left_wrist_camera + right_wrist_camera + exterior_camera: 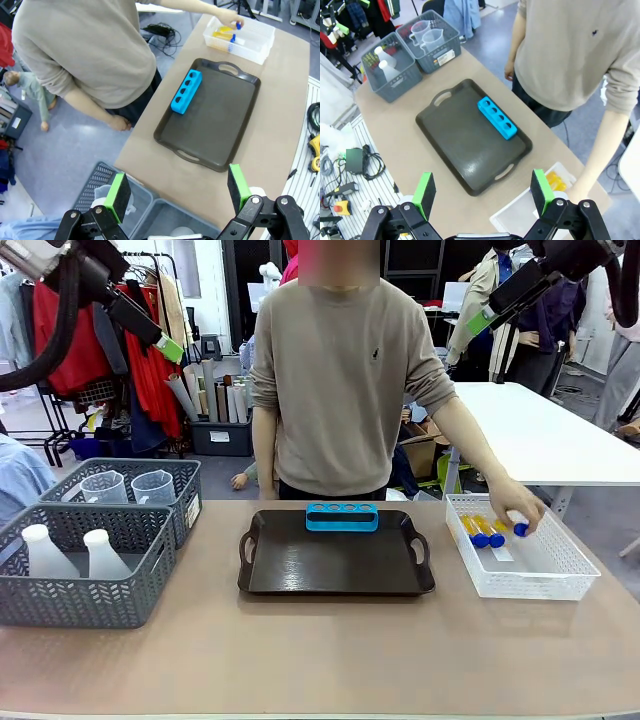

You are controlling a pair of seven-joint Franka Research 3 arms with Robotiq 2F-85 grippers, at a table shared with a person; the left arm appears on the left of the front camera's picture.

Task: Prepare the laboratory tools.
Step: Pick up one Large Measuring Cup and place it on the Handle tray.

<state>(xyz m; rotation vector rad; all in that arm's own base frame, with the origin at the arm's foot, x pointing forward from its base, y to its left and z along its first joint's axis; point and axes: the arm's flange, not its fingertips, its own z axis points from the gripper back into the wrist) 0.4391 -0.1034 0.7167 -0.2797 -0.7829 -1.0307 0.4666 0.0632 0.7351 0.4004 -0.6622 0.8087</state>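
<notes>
Reaching into the white basket (530, 575) just right of the tray (330, 565), the person's hand (517, 504) curls its fingers around one of the yellow tubes (482, 531) with blue caps.

The step in hand looks like loading tubes: the blue rack (342, 517) stands empty at the tray's far edge, and the other tubes lie in the basket beside the hand. Whether the gripped tube has left the basket floor I cannot tell. Left of the tray, grey baskets (85, 600) hold two beakers (153, 487) and two flasks (100, 553). The left gripper (178, 187) and right gripper (482, 190) hang high above the tray, jaws spread wide and empty. Next, the tube likely needs carrying over to the rack and standing upright in a hole.
</notes>
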